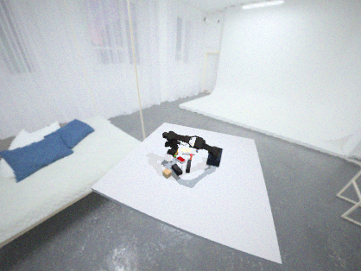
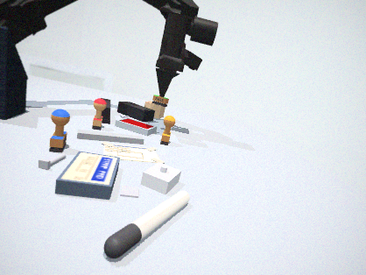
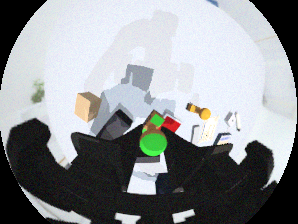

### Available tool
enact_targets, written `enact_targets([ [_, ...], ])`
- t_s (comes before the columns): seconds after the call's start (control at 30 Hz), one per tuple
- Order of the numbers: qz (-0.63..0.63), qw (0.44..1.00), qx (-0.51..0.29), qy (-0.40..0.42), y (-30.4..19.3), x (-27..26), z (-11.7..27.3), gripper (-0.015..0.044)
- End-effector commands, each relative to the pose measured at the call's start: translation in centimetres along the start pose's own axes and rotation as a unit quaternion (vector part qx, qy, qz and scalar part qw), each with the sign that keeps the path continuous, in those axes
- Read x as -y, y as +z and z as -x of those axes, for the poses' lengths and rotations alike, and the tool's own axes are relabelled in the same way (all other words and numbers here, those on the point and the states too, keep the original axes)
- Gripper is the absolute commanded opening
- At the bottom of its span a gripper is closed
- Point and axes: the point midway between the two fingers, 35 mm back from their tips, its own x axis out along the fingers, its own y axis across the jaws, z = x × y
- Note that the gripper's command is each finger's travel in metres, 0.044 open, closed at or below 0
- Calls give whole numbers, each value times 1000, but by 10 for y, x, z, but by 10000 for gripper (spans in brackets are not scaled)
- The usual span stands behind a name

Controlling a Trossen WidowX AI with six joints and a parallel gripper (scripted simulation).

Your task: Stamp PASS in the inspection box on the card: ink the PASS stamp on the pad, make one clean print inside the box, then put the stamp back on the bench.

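My gripper [image 2: 162, 95] [image 3: 152, 128] is shut on the green-topped stamp [image 2: 160, 101] [image 3: 153, 145], holding it in the air. In the exterior view it appears behind and right of the red ink pad, in front of the tan block. Lettering shows on its wooden body, too blurred to read surely. The open red ink pad [image 2: 137, 124] [image 3: 171, 124] [image 1: 180, 160] lies beside the black block. The card [image 2: 151, 156] [image 3: 208, 131] lies flat, with printed outlines; fine marks are unclear. In the top view the held stamp is too small to judge.
Yellow [image 2: 169, 121] [image 3: 205, 114], red [image 2: 100, 102] and blue [image 2: 60, 117] stamps stand around the card. Black block [image 2: 136, 111] [image 3: 117, 125], tan block [image 1: 167, 173] [image 3: 87, 106], grey bar [image 2: 110, 137], labelled stamp-pad box [image 2: 83, 188], white knobbed block [image 2: 159, 180] and thick marker [image 2: 164, 215] are nearby.
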Motion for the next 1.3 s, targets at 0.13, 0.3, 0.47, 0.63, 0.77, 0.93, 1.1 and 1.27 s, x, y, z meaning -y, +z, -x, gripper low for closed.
enact_targets([
  [0.13, -2, 1000, 0, -4, -23, 28, 2, 0],
  [0.3, -3, 1000, 0, -3, -41, 44, 3, 0],
  [0.47, -3, 1000, 0, -3, -50, 51, 2, 0],
  [0.63, -3, 1000, 0, -3, -50, 51, 0, 0],
  [0.77, -3, 1000, 0, -3, -50, 51, -3, 0],
  [0.93, -3, 1000, 0, -3, -49, 51, -6, 0],
  [1.1, -3, 1000, 0, -3, -49, 51, -9, 0],
  [1.27, -3, 1000, 0, -3, -49, 51, -13, 0],
])
